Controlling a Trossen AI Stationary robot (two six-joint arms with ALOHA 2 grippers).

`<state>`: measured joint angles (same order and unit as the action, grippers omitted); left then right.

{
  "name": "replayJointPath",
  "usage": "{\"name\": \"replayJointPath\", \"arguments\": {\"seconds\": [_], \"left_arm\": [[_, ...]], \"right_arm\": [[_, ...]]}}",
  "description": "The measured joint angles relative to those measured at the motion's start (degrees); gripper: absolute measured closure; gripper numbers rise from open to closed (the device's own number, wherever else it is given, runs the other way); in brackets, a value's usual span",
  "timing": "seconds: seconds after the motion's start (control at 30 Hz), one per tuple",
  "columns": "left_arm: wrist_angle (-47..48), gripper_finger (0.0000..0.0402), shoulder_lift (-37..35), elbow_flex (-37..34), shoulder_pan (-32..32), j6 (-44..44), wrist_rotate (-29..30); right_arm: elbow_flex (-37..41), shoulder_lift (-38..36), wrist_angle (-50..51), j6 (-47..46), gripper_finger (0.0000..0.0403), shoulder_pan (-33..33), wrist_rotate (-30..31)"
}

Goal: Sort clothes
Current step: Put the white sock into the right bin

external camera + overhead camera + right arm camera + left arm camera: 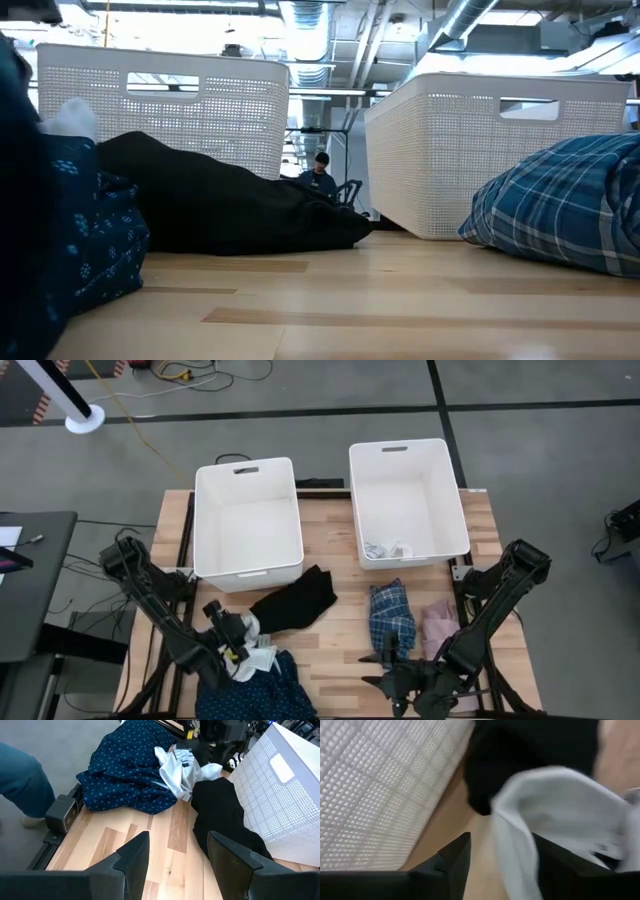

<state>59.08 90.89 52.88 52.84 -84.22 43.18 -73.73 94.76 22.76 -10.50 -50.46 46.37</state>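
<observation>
My left gripper [237, 641] is open at the near left, over a white garment [256, 656] that lies on a navy patterned garment [262, 695]. In the left wrist view the white garment [560, 810] fills the gap beside one finger. A black garment [295, 600] lies in front of the left bin [248, 515]. A blue plaid garment [392, 615] and a pale pink one [438, 626] lie at the right. A striped piece [388, 548] lies in the right bin [408, 500]. My right gripper [175, 855] is open and empty, well above bare table near the front edge. My left gripper stands open around a fold of the white garment [520, 835], slanting down from the table's left. The cloth lies in front of one finger [565, 870]. Whether the fingers touch it I cannot tell. The garment rests on the navy one.
Both white bins stand at the table's far side. Bare wood [345, 640] lies between the black and plaid garments. A person's leg [20, 780] shows beside the table's front edge, and another person [320, 175] far behind the table.
</observation>
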Motion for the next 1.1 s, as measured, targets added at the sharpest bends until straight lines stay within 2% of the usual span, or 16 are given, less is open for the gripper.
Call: {"name": "replayJointPath", "arguments": {"seconds": [0.13,0.3,0.33,0.5,0.73,0.83,1.1], "left_arm": [[-1.34,0.0271,0.0,-1.72,-0.87,0.87,-0.05],[-2.93,0.0379,0.0,-1.72,-0.88,3.8,2.36],[-3.02,0.0389,0.0,-1.72,-0.79,4.05,2.99],[-3.7,0.0398,-2.03,-1.69,-0.65,4.84,4.85],[-4.39,0.04,-10.19,1.32,1.37,11.04,13.71],[-7.81,0.04,-13.72,2.84,1.57,18.38,16.22],[-22.55,0.0401,-18.75,8.26,-0.13,46.49,18.64]], "right_arm": [[0.0,0.0,0.01,-0.43,0.0188,0.0,0.01],[0.0,0.0,0.33,-1.0,0.0188,0.07,0.0],[0.0,0.0,0.41,-1.03,0.0188,0.19,0.02],[0.0,0.01,0.38,-1.34,0.0188,0.97,0.02],[0.0,0.04,-1.65,-1.49,0.0188,3.55,-2.03],[0.0,0.12,-3.31,0.31,0.0188,4.75,-3.21],[0.0,0.2,-13.39,11.22,0.0188,7.6,-3.44]]}}
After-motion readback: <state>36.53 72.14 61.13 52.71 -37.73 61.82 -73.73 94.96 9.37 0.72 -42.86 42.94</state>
